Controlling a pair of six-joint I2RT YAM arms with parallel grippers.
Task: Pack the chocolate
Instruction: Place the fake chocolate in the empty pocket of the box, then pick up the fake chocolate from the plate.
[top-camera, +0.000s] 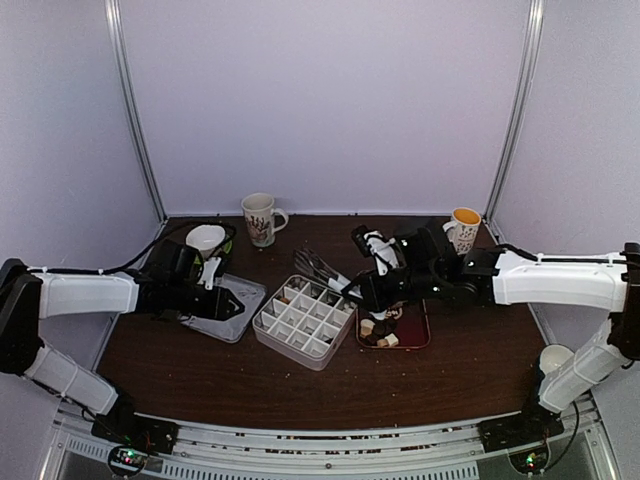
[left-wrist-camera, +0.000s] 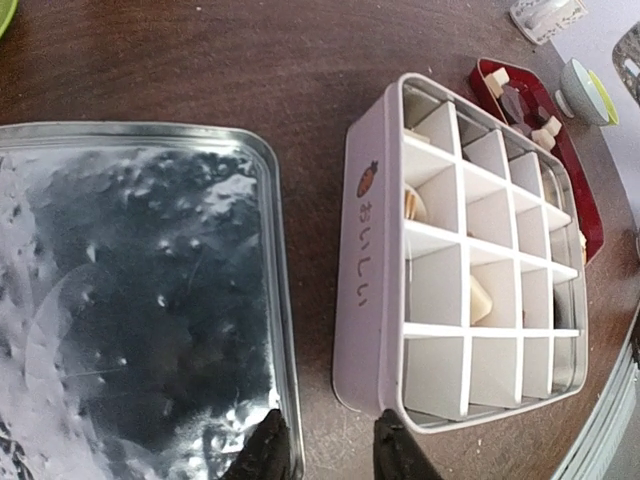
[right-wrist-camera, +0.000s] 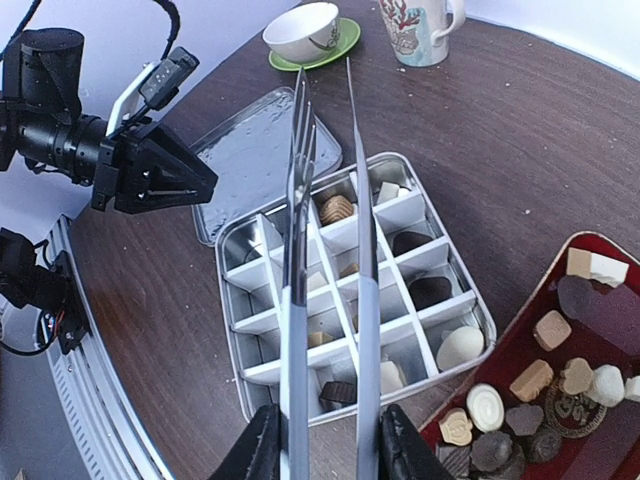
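Black fingers (right-wrist-camera: 262, 450) of the right end effector (right-wrist-camera: 320, 450) fill the near edge of its wrist view. They are clamped on long silver metal tongs (right-wrist-camera: 330, 250), whose empty tips reach out over the pale divided plastic box (right-wrist-camera: 232, 320). Small brown, tan and white chocolate pieces (right-wrist-camera: 530, 380) mostly lie in the dark red rectangular tray (right-wrist-camera: 600, 455). That tray sits to the right of the tongs, beside their long axis rather than ahead of the tips. A few pieces sit in the box compartments.

In the left wrist view, the left end effector (left-wrist-camera: 325, 450) is narrowly parted. It straddles the right rim of a flat silver metal lid (left-wrist-camera: 130, 300), pinching nothing visible.

The top view shows both arms together. The right arm is much nearer the tray and half hides it. A pick, I judge, means drawing the tips back rightward.
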